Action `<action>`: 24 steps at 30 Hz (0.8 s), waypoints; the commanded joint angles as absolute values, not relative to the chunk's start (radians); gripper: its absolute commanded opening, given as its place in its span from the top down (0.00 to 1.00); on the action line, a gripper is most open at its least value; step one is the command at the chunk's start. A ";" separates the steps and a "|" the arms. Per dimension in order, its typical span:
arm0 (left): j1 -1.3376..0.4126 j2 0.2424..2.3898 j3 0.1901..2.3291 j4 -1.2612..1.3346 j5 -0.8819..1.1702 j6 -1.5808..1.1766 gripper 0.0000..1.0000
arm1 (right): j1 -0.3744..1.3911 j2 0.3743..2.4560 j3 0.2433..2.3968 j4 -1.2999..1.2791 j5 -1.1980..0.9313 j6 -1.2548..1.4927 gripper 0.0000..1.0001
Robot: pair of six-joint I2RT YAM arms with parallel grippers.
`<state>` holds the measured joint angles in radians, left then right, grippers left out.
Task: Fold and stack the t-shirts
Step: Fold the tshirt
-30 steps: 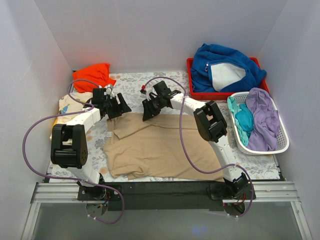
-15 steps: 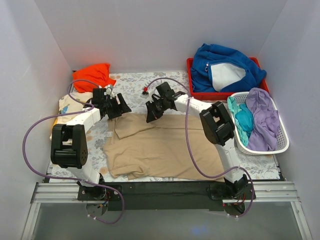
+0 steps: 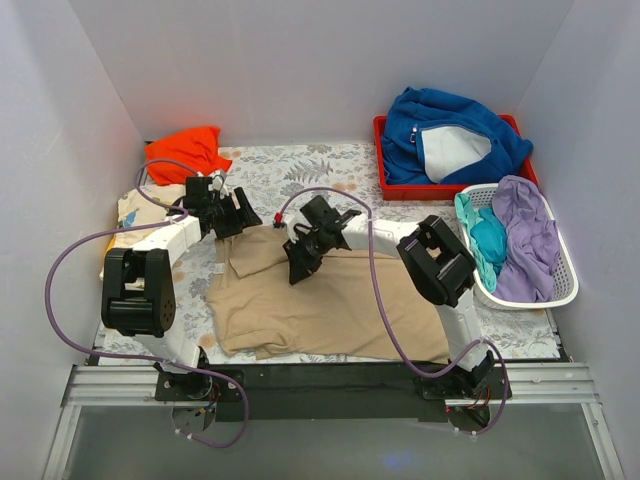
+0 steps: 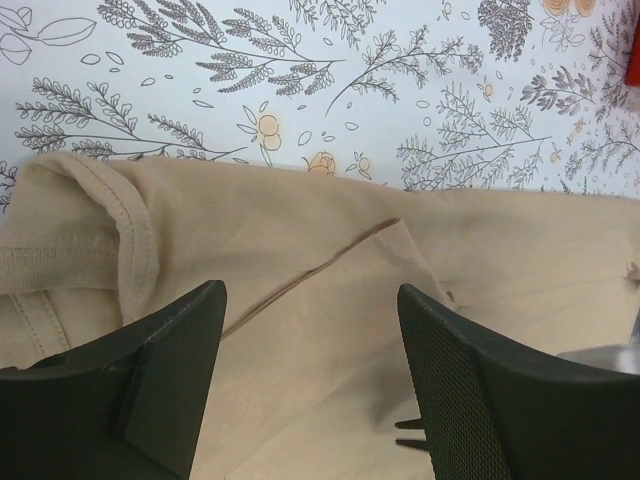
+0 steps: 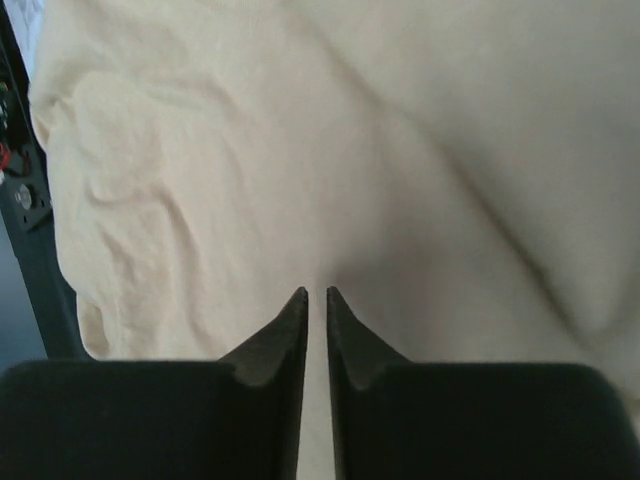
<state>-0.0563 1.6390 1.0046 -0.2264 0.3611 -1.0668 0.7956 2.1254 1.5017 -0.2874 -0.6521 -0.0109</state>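
1. Red tray (image 3: pixel 383 160), upper right of top view: holds the blue fleece (image 3: pixel 455 115), grey lining showing. The fleece heaps above the rim.
2. White basket (image 3: pixel 562 292), right edge, just below the tray: holds a purple cloth (image 3: pixel 528 235) and a teal cloth (image 3: pixel 487 240) side by side, teal on the left.
3. Surface (image 3: pixel 320 165): white cover w/ grey leaf print and small orange fruit. Plain white walls (image 3: pixel 300 60) stand on three sides.
4. Tan t-shirt (image 3: pixel 330 305): spread at centre of the surface, lower edge near the arm bases. In left wrist view its ribbed collar band is at left and its upper edge lies against the leaf print.
5. Orange t-shirt (image 3: pixel 188 152): bunched in the upper-left corner by the back wall. Cream t-shirt (image 3: pixel 128 208): at the left edge, partly under the left arm (image 3: pixel 135 290).
6. Left end effector (image 4: pixel 308 300): fingers spread wide over the upper-left part of the tan t-shirt, beside the collar.
7. Right end effector (image 5: pixel 315 292): at centre of top view, on the tan t-shirt. Fingers are narrowed to a slit, tips on the cloth, creases meeting there; it pinches the cloth.
8. Hard to make out:
   - The cream t-shirt's print is too small to read.
   - Garment types in the basket are unclear.
   - Tan cloth nearly fills the right wrist view.
   - Cannot tell if the left fingers touch the cloth.
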 commanded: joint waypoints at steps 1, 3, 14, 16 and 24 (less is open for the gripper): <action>-0.057 1.603 1.020 -0.235 0.351 -1.054 0.32 | 0.816 2.016 1.422 -0.261 -0.617 -0.012 0.79; -0.057 1.603 1.019 -0.235 0.353 -1.052 0.32 | 0.816 1.994 1.408 -0.229 -0.522 -0.008 0.64; -0.057 1.621 1.026 -0.255 0.364 -1.078 0.28 | 0.746 2.052 1.603 -0.227 -0.385 0.049 0.42; -0.057 1.628 1.032 -0.267 0.360 -1.081 0.20 | 0.733 2.086 1.632 -0.232 -0.374 0.058 0.40; -0.057 1.626 1.042 -0.273 0.361 -1.080 0.18 | 0.704 2.218 1.746 -0.245 -0.388 0.060 0.40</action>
<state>-0.0563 1.6455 1.0080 -0.2653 0.3588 -1.0821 0.7010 2.1773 1.6958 -0.2428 -0.3862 0.0528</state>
